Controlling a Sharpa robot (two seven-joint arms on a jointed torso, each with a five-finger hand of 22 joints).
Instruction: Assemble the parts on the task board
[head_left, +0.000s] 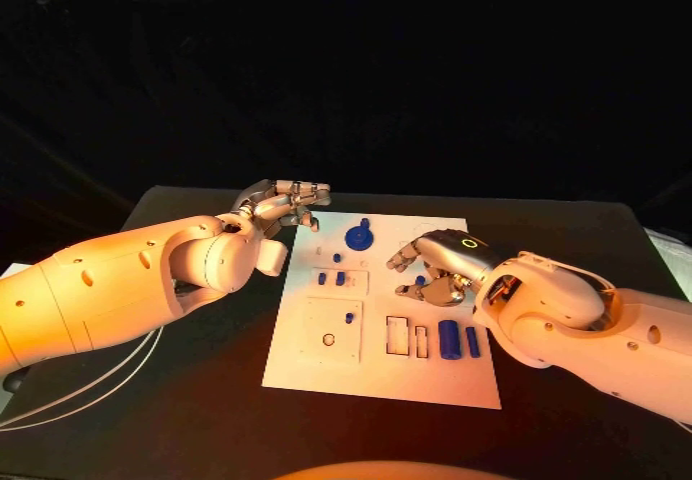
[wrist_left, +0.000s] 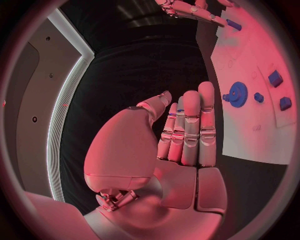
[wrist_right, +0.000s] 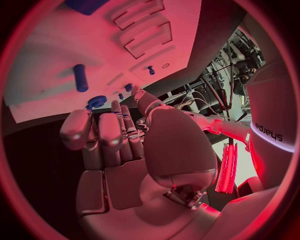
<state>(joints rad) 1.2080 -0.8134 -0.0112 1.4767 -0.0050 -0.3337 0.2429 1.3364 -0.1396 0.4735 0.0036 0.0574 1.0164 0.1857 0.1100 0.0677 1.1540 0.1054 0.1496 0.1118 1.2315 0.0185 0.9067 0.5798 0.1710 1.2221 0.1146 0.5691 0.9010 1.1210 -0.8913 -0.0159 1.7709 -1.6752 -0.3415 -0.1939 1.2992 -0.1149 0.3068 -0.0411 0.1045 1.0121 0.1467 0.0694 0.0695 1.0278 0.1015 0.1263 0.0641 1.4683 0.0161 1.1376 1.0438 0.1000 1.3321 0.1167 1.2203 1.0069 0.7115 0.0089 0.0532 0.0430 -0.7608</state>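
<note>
Hands stood empty: left hand (head_left: 289, 205) held partly curled off the white task board's (head_left: 433, 385) corner, right hand (head_left: 437, 270) curled above its blue parts, presumably for a pick.

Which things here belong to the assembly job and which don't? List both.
Job:
task board
blue gear
blue cylinder
small blue pegs
left robot hand
right robot hand

Just there:
black table
white cables

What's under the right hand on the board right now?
The right hand hovers over the white task board's right-middle area. A small blue part peeks out beside its fingers; whatever lies directly beneath the palm is covered.
</note>
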